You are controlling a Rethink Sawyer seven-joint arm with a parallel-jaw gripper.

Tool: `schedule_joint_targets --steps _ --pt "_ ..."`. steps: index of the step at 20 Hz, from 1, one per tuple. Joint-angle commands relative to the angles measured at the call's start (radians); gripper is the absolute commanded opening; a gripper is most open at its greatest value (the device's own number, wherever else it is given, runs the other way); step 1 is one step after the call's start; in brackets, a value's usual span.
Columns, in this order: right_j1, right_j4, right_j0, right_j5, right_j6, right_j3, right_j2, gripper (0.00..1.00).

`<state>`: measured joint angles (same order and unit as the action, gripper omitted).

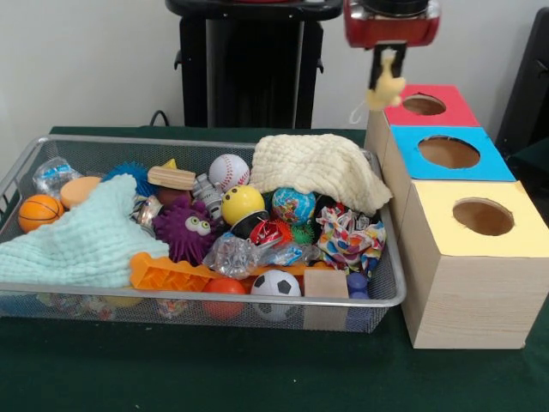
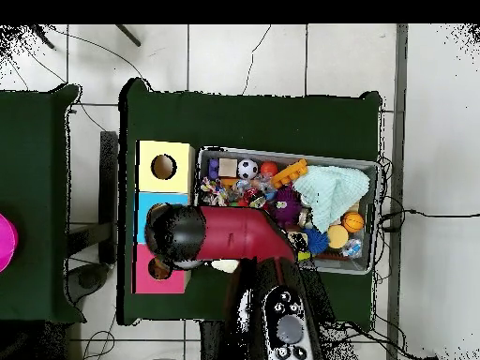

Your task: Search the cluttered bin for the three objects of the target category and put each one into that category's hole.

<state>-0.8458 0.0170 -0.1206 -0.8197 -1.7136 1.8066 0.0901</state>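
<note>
While my gripper [image 1: 388, 73] hangs clenched on a small pale yellow soft toy [image 1: 385, 88] just above the red-topped wooden box [image 1: 442, 112], blue-topped [image 1: 476, 154] and yellow-topped [image 1: 506, 225] boxes stand nearer the camera. Beside them, the wide silver wire-mesh bin [image 1: 390, 287], long axis left-right, holds balls, cloths and toys.

The bin [image 1: 390, 287] is silver wire mesh with a smooth metal rim. Inside lie soft crinkled cloths, one mint [image 1: 81, 236], one cream [image 1: 317, 167], beside glossy balls [image 1: 243, 203] and a rubbery spiked purple toy [image 1: 184, 230]. The boxes [image 1: 467, 292] show pale wood grain with matt coloured tops. Dark green cloth covers the bench [image 1: 214, 369].
</note>
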Motion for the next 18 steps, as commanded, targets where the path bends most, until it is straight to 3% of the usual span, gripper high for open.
schedule_joint_targets --steps 1,7,12,18 --pt "-0.1 -0.132 0.082 -0.046 -0.342 0.155 -0.04 0.0" --pt "-0.092 -0.179 0.112 -0.006 -0.349 0.192 -0.056 0.0" --pt "0.004 -0.2 0.119 0.076 -0.375 0.2 -0.061 0.0" --pt "0.069 -0.207 0.14 0.218 -0.398 0.234 -0.073 0.0"
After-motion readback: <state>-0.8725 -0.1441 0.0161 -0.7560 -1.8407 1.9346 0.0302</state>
